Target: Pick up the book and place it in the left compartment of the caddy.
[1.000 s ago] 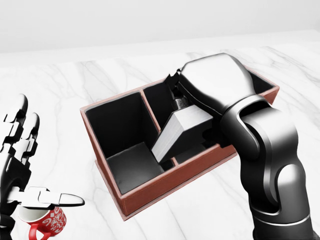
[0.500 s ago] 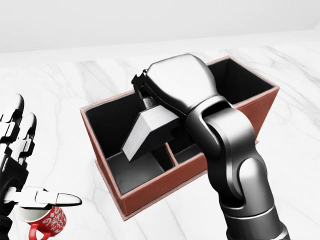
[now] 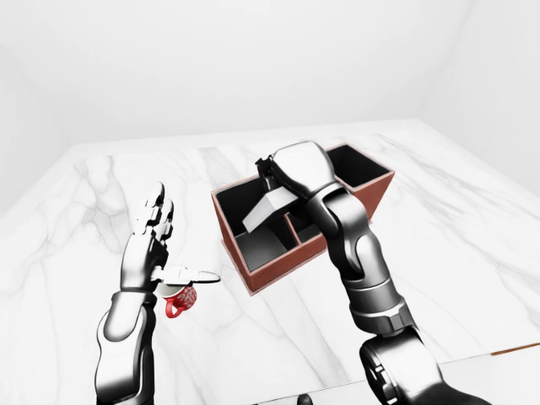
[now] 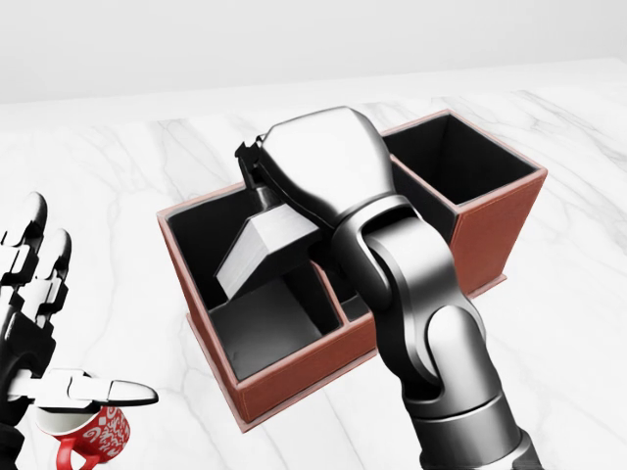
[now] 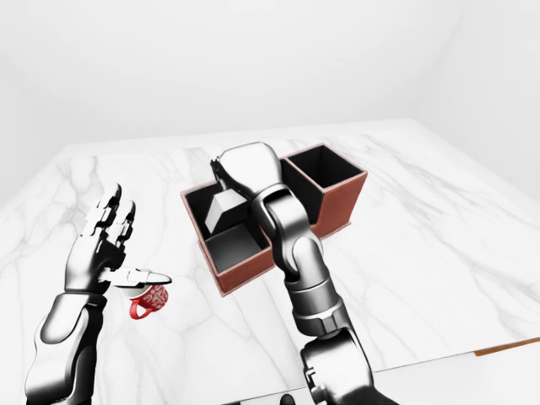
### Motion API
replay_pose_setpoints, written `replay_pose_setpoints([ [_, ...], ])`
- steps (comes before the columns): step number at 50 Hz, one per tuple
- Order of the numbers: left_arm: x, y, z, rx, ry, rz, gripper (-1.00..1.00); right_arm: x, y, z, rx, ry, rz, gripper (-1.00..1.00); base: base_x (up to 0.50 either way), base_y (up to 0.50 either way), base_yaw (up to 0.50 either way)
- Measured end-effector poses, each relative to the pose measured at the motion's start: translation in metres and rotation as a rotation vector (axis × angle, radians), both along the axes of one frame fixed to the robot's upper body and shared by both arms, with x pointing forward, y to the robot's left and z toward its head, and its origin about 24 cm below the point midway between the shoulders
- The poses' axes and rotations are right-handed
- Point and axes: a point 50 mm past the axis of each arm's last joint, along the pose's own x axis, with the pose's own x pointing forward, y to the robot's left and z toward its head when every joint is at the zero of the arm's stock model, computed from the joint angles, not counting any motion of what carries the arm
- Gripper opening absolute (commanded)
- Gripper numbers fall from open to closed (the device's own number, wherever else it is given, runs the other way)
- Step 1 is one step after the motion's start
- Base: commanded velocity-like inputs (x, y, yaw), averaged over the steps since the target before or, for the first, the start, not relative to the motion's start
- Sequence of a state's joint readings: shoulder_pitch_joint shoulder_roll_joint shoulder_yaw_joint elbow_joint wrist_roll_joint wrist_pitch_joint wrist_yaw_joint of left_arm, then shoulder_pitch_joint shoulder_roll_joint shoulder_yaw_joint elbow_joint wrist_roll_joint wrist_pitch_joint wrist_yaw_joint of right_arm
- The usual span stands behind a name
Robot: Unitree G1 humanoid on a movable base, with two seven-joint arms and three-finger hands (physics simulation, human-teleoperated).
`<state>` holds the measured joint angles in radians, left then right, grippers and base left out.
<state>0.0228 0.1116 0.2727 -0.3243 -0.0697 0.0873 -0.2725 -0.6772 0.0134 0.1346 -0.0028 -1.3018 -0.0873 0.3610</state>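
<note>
White marble surface [image 4: 118,176]. My right hand [image 4: 294,186] grips the book [image 4: 257,250], tilted, directly beneath it over the caddy's [image 4: 490,230] left compartment [image 4: 257,328]. I should lower until it clears the divider, then release. Left hand [image 3: 150,245] splayed, empty.

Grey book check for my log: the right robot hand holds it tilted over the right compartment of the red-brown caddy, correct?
Not quite. The head view shows the right robot hand holding the grey book tilted over the left compartment of the red-brown caddy, not the right.
</note>
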Motion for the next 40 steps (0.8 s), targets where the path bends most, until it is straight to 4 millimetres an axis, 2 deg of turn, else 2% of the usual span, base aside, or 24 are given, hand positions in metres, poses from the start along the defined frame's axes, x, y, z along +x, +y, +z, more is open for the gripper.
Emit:
replay_pose_setpoints([
  [18,-0.003,0.003,0.0,-0.009,-0.002,0.004,1.0,0.01,0.013,-0.012,-0.007,0.013,0.007,-1.0,0.0,0.0,0.0],
  [40,-0.004,0.007,-0.004,-0.023,0.014,0.014,1.0,0.017,0.017,-0.027,-0.02,0.023,-0.004,-1.0,0.0,0.0,0.0],
])
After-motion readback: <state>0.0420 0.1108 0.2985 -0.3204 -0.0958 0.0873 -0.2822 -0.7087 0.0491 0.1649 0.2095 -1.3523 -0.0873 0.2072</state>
